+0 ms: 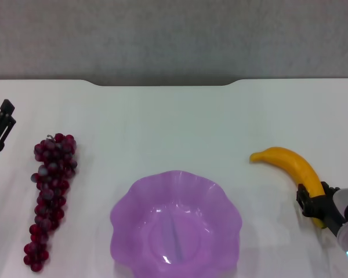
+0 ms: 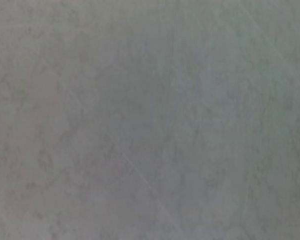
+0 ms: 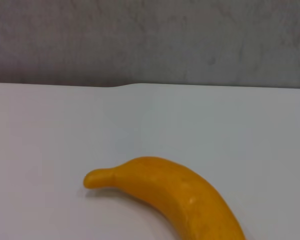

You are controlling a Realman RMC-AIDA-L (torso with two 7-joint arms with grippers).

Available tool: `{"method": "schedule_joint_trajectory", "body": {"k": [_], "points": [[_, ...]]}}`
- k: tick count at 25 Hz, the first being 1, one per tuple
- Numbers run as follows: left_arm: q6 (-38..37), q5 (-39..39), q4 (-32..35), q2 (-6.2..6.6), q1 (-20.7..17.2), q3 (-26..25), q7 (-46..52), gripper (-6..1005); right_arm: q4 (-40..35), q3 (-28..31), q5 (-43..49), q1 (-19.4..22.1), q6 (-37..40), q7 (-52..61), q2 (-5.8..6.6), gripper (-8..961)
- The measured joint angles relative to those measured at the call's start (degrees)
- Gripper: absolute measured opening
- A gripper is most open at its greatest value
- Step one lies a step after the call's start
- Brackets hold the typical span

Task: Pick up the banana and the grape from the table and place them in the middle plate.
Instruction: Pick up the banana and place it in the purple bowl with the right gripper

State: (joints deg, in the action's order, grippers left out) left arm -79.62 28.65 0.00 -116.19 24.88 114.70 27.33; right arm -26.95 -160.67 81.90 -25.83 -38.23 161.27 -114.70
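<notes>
The curved yellow-orange banana (image 1: 290,165), lower right, was straddled by the right hand (image 1: 314,204); whether gripped could not be told. Lifting seemed next.

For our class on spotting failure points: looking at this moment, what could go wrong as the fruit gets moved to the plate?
1. The right tool sits at the near end of the banana, so the long free end may swing or slip.
2. The middle plate looks light; a nudge might shift it.
3. The grape bunch is long and may sag, catching the rim.
</notes>
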Motion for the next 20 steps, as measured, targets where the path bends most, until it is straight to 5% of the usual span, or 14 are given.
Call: {"method": "schedule_joint_trajectory", "body": {"k": [12,20], "points": [[0.0,0.0,0.0,0.0,-0.1,-0.09,0.0,761,-0.12,0.76,0.09,-2.57,-1.79,-0.02,0.09,497],[0.0,0.0,0.0,0.07,-0.65,-0.1,0.0,761,-5.8,0.15,4.3,-2.53,-11.48,-0.02,0.17,496]]}}
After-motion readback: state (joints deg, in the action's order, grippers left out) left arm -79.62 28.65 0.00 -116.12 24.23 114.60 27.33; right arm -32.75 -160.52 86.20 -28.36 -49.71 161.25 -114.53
